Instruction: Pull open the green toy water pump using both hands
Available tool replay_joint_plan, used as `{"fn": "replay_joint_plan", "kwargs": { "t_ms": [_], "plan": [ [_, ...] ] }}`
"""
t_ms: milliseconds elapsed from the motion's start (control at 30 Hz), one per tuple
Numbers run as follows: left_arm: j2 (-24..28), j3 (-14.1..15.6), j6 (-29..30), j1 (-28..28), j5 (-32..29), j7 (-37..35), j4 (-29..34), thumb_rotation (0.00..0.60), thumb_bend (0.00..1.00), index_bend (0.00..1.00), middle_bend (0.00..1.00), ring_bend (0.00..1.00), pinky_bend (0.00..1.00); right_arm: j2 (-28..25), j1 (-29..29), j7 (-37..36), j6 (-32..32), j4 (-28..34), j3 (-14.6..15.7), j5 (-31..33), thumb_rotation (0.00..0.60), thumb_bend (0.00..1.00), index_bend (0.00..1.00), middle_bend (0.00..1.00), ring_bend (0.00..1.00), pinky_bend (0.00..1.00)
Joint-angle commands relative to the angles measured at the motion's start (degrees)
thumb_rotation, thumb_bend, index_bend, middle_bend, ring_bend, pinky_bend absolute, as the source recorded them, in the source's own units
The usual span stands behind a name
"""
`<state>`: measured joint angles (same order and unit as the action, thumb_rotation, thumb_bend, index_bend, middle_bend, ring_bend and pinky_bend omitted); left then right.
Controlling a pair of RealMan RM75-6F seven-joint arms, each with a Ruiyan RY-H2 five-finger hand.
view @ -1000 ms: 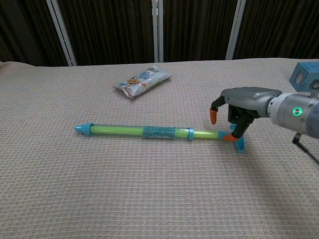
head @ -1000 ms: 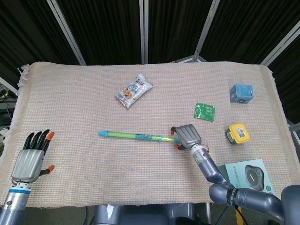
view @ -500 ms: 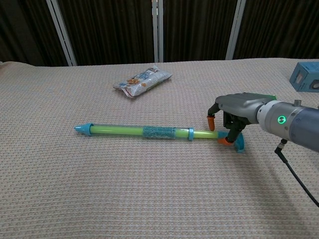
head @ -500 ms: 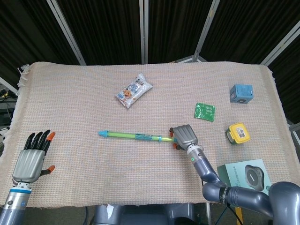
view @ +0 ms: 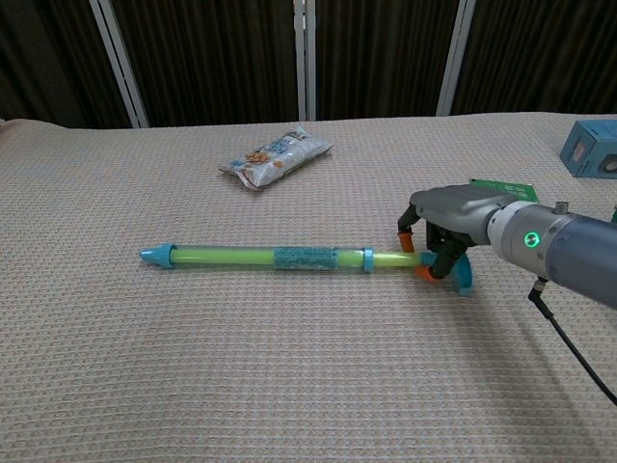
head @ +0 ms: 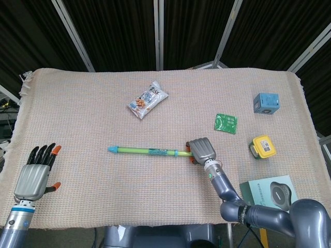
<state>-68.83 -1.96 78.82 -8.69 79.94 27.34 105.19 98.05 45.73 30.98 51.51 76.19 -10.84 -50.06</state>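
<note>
The green toy water pump lies flat across the middle of the table, its blue tip pointing left. Its thin rod and blue handle are at the right end. My right hand sits over that end. The orange-tipped thumb and fingers are curled around the rod just left of the handle, pinching it. My left hand hovers over the table's near left corner with fingers apart, holding nothing and far from the pump. The chest view does not show it.
A snack bag lies behind the pump. To the right are a green packet, a yellow-topped item, a blue box and a teal box at the near right edge.
My right hand has moved left and lower onto the rod, its fingers closing around it. The pump has slid slightly left. The left hand has not moved.
</note>
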Motion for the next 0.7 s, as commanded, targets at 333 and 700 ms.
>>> {"fn": "replay_joint_plan", "kwargs": {
  "t_ms": [333, 700],
  "plan": [
    [-4.0, -3.4, -5.4, -5.9, 0.9, -6.7, -6.1, 0.600, 0.00, 0.06, 0.67, 0.61, 0.59, -1.3, 0.2, 2.0, 1.0, 2.5, 0.3, 2.3, 0.600, 0.46, 0.68, 1.00, 1.00, 1.00],
    [-12.9, -6.4, -16.4, -16.0, 0.6, -12.0, -16.0, 0.600, 0.10, 0.31, 0.92, 0.86, 1.00, -1.9, 1.0, 4.2, 1.8, 3.7, -0.2, 6.1, 0.600, 0.48, 0.70, 1.00, 1.00, 1.00]
  ]
}}
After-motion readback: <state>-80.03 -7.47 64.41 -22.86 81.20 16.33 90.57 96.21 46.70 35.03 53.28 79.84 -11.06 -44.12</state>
